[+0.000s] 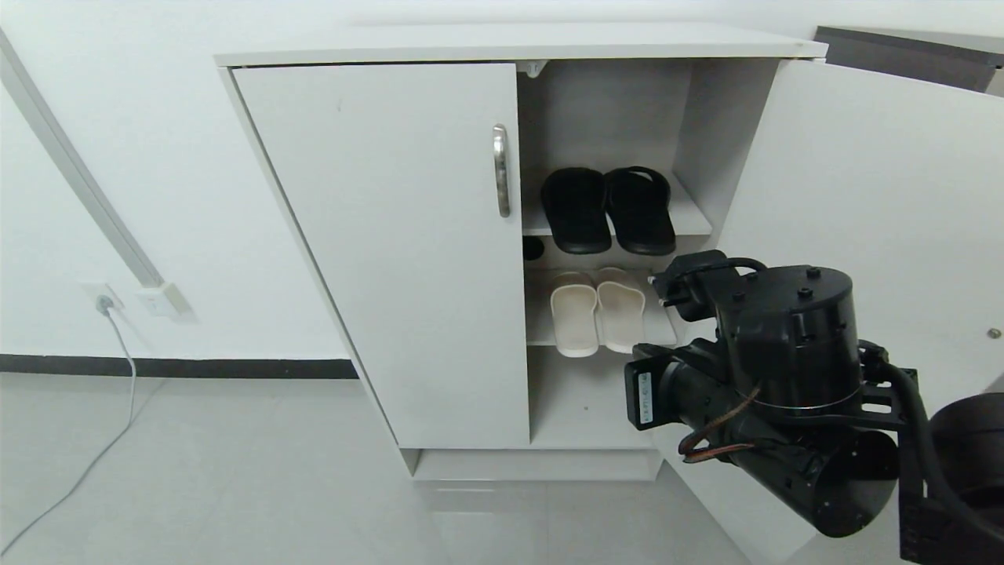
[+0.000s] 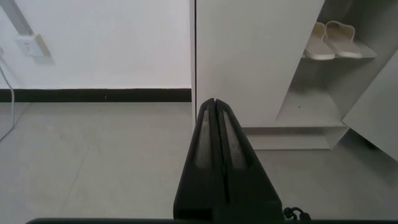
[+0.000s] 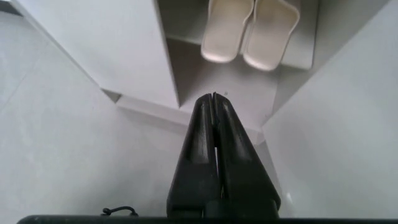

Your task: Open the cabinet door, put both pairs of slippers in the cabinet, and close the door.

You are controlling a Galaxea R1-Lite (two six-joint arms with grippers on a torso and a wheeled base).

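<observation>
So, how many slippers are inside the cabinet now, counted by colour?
Black slippers: 2
Cream slippers: 2
Total: 4

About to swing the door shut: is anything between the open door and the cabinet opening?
Yes. The right gripper, shut, hangs before the bottom compartment, inside the swing of the open door; back it out first. The black slippers and white slippers jut slightly forward and might touch the door.
</observation>
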